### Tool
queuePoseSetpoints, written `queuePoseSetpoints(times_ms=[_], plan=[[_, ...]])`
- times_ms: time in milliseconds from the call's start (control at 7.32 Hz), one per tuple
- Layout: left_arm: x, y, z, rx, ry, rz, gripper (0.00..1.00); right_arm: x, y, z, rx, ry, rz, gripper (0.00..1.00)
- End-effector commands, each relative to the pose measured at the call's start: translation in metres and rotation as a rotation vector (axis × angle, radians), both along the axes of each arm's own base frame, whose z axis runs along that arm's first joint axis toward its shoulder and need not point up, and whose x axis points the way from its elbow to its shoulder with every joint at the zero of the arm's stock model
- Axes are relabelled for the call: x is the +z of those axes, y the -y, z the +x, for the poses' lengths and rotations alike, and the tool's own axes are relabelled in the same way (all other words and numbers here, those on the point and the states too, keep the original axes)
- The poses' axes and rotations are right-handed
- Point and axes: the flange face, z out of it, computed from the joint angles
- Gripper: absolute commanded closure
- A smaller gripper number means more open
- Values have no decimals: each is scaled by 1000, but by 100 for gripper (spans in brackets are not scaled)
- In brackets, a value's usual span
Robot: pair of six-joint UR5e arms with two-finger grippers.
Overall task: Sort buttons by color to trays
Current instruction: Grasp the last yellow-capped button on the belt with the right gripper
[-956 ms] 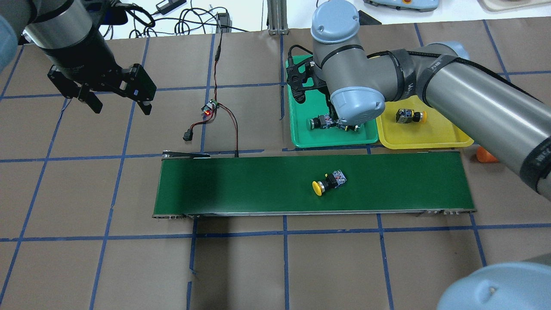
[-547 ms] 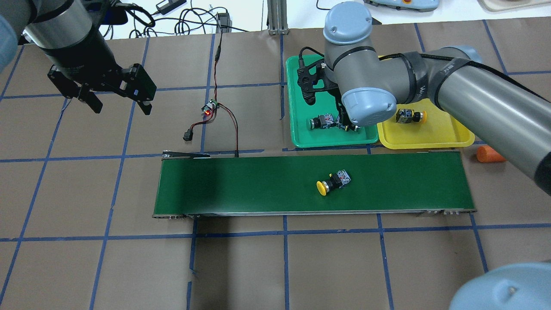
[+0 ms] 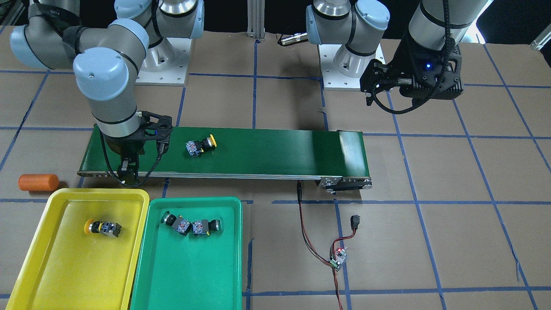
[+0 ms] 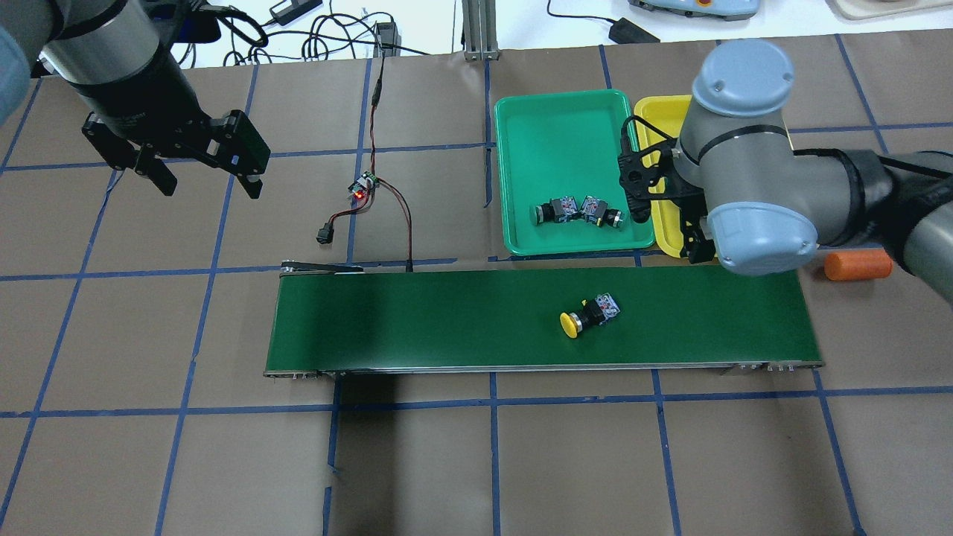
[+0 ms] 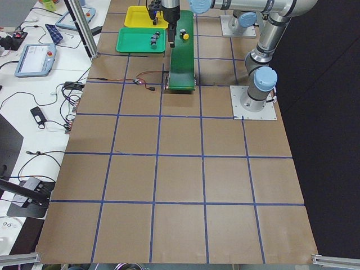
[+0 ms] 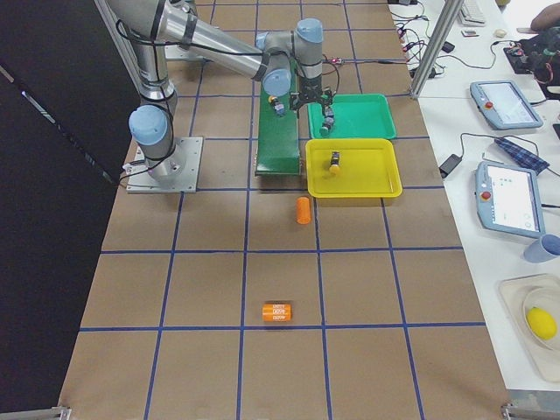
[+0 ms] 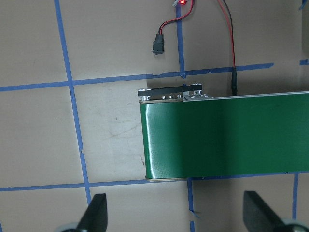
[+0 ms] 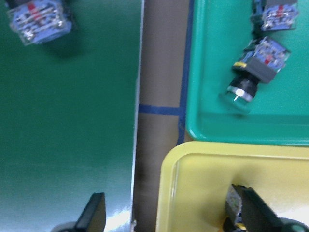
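Note:
A yellow button point(image 4: 588, 318) lies on its side on the dark green belt point(image 4: 417, 320); it also shows in the front view point(image 3: 200, 146). Two green buttons point(image 4: 555, 212) point(image 4: 600, 213) lie in the green tray point(image 4: 551, 134). Another yellow button point(image 3: 102, 227) lies in the yellow tray point(image 3: 64, 262). My right gripper point(image 3: 128, 171) hangs open and empty over the gap between the belt and the yellow tray's corner point(image 8: 193, 193). My left gripper point(image 4: 208, 183) is open and empty, high above the table's far left.
An orange cylinder point(image 4: 856, 264) lies on the table right of the yellow tray. A small circuit board with red and black wires point(image 4: 363, 187) lies behind the belt's left end. A second orange cylinder point(image 6: 278, 312) lies far off.
My right arm has swung right, from above the green tray to the yellow tray's near corner by the belt. The yellow button on the belt has drifted right. The left arm has not moved.

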Motion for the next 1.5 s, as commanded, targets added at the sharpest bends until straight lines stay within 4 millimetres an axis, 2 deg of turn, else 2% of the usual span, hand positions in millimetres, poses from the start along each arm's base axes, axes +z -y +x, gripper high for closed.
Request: queuePoseSetpoints(times_ms=[0,137,547,820,956,1093,1366], plan=[[0,0,0,0,1,0,0,-14,-50,-29,-57,94,28,0],[0,0,0,0,-1,1,0,-21,-58,-30,-61,101,41,0],[0,0,0,0,-1,0,0,-27,-65,-25,-61,106,58,0],[-1,1,0,0,-1,1,0,-33,-72,-12,-26,131,70,0],[-1,1,0,0,-1,1,0,-34,-75,7,70,122,78,0],[0,0,0,0,-1,1,0,-33,-73,13,98,120,52,0],[1,0,0,0,-1,-2,0,-43,-70,16,94,125,73,0]])
